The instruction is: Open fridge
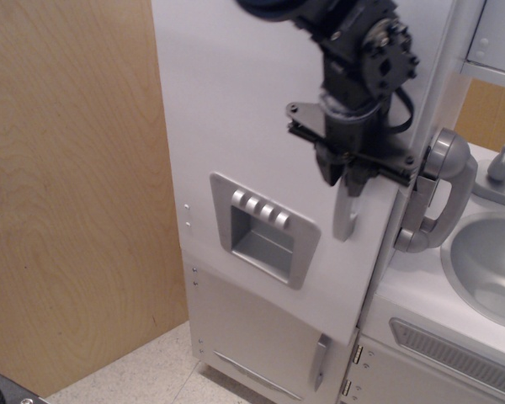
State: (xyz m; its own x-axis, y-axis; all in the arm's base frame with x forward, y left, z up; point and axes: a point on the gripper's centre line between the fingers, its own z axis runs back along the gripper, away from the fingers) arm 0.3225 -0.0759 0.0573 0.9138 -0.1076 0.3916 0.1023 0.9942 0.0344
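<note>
The tall white fridge (pixel 244 109) fills the middle of the view. Its large upper door carries a recessed four-button dispenser panel (pixel 263 229) and a long vertical handle (pixel 346 212). My black gripper (pixel 343 177) comes down from the top and is shut on the upper part of that handle. The upper door stands slightly ajar: its right edge has swung out from the cabinet and its lower right corner overlaps the lower door. No white shelves show through the gap.
The smaller lower door (pixel 261 337) with a short handle (pixel 320 360) is shut. A sink cabinet (pixel 454 337) with a grey phone (pixel 438 202), basin (pixel 488 265) and tap (pixel 501 162) stands at the right. A wooden panel (pixel 67 194) is at the left.
</note>
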